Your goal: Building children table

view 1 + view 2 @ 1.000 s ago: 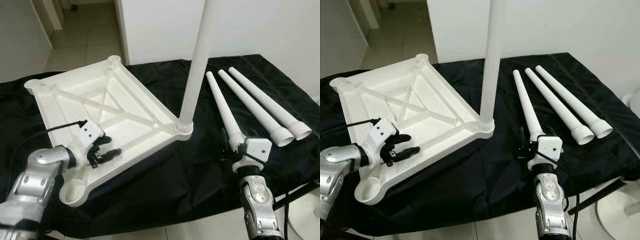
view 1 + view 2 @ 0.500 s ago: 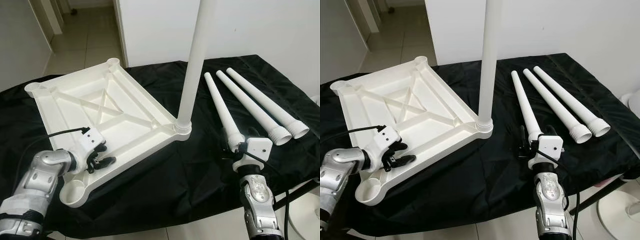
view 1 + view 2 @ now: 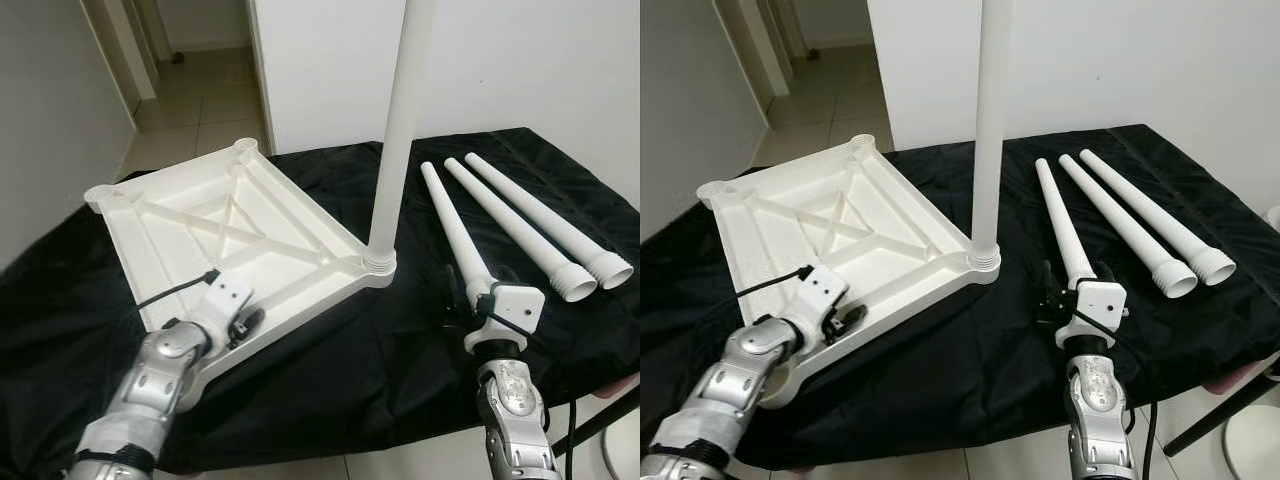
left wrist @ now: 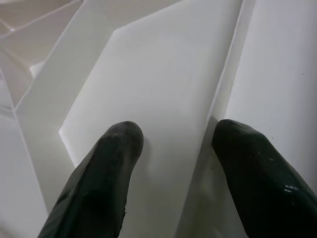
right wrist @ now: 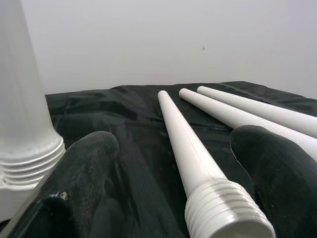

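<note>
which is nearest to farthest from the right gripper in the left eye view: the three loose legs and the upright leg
1. Nearest loose leg: its threaded end lies at the right gripper.
2. Upright leg: to its left, in the tabletop's corner.
3. Middle loose leg: to its right.
4. Outer loose leg: farthest right.
Items 2 and 3 are close.

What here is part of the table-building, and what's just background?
Job: upturned tabletop; fitted leg; three loose legs; left gripper open at a rib inside the tabletop; right gripper open around the nearest loose leg.
Background: black cloth; tiled floor.
</note>
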Motion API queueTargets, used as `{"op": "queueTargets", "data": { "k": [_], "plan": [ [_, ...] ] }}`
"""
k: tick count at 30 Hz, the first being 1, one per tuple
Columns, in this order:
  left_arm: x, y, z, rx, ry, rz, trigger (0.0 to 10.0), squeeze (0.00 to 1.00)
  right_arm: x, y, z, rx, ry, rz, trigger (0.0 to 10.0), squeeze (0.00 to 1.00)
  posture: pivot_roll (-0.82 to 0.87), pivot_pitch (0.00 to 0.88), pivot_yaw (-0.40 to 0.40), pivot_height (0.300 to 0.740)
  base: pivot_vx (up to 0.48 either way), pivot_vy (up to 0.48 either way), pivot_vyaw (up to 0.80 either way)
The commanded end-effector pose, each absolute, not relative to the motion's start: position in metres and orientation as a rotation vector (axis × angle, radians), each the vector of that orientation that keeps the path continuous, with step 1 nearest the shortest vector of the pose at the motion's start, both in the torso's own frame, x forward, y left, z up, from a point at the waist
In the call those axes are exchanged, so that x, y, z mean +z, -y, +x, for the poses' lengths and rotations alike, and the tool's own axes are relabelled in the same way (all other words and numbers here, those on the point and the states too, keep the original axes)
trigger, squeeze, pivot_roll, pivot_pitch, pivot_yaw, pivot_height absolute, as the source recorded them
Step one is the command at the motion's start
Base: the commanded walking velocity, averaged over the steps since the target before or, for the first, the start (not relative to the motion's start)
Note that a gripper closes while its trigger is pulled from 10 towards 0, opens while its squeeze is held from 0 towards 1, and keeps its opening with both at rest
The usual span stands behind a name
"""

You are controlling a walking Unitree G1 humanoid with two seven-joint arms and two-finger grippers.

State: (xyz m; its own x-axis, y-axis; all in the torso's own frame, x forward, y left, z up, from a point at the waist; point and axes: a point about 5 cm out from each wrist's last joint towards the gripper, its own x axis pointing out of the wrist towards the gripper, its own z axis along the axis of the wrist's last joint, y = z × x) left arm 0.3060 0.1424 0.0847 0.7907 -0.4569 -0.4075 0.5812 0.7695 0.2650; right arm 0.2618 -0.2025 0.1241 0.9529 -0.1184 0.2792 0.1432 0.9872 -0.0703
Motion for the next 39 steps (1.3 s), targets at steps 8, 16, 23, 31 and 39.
{"op": "queueTargets", "data": {
  "k": [8, 16, 23, 31, 39],
  "plan": [
    [0.064, -0.11, 0.298, -0.604, -0.399, 0.315, 10.0, 0.0, 0.123, 0.201, 0.261, -0.144, 0.284, -0.085, 10.0, 0.0, -0.11, 0.0, 0.07, 0.74, 0.0, 0.0, 0.0],
    [0.074, -0.098, 0.299, -0.649, -0.344, 0.286, 10.0, 0.0, 0.122, 0.199, 0.26, -0.142, 0.279, -0.084, 10.0, 0.0, -0.11, 0.0, 0.072, 0.74, 0.0, 0.0, 0.0],
    [0.087, -0.1, 0.294, -0.791, -0.256, 0.191, 10.0, 0.0, 0.122, 0.199, 0.259, -0.147, 0.279, -0.085, 10.0, 0.0, -0.11, 0.0, 0.077, 0.74, 0.0, 0.0, 0.0],
    [0.106, -0.153, 0.294, -0.957, -0.203, 0.333, 10.0, 0.0, 0.122, 0.2, 0.261, -0.152, 0.276, -0.083, 10.0, 0.0, -0.1, 0.007, 0.069, 0.74, 0.0, 0.0, 0.0],
    [0.13, -0.203, 0.326, -0.746, -0.202, 0.452, 10.0, 0.0, 0.123, 0.197, 0.266, -0.149, 0.282, -0.077, 10.0, 0.0, -0.09, 0.016, 0.071, 0.74, 0.0, 0.0, 0.0]
  ]
}}
